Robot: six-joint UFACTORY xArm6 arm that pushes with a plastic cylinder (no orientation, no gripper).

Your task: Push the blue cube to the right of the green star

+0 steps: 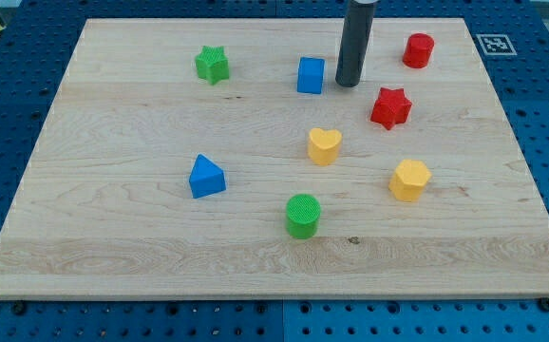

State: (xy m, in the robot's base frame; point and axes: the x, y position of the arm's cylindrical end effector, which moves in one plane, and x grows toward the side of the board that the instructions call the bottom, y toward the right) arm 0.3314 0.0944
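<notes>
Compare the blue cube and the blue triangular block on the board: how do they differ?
The blue cube is box-shaped; the blue triangular block is a wedge. The cube sits near the view's top, just left of my tip; the triangular block lies lower left, apart from it. Both are blue.

A pale wooden board [113, 237] lies on a blue perforated table [9, 104] under even light.

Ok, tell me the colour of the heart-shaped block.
Yellow heart, clearest in the camera view, near the board's middle.

Lab: blue pegboard bench [28, 28], fiducial tag [494, 43]
</notes>
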